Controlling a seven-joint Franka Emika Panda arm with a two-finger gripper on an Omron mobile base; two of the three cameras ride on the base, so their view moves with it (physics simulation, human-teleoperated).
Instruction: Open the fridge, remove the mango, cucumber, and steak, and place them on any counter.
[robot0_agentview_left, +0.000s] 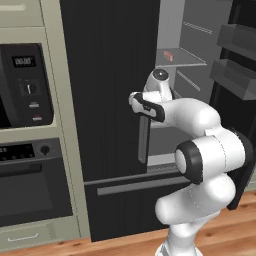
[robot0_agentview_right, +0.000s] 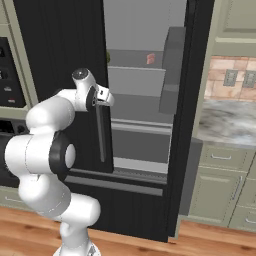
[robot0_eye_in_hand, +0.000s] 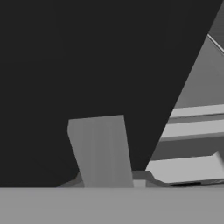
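One door of the fridge (robot0_agentview_left: 110, 75) stands open, at the right of the left base view; the other door, the black panel at centre, is closed. On an upper shelf inside, in the upper middle of both base views, lies a small pinkish-red piece, probably the steak (robot0_agentview_left: 169, 56). Mango and cucumber cannot be made out.

The grey bar handle (robot0_agentview_left: 143, 140) runs down the inner edge of the closed door. The fingers (robot0_agentview_right: 109, 98) sit at the top end of this bar. In the hand view the bar rises from the bottom centre against the black door. Whether the fingers are clamped on the bar or merely beside it cannot be told.

Step in hand, as judged: opening the second door.
1. Confirm that the bar is seated squarely between the fingers before pulling.
2. Pull along the door's arc, not straight back, so the bar does not slip out.
3. Keep the elbow clear of the open door's bins (robot0_agentview_left: 235, 55).

The bench (robot0_agentview_right: 225, 120) lies at the right of the right base view, near enough for later placing.
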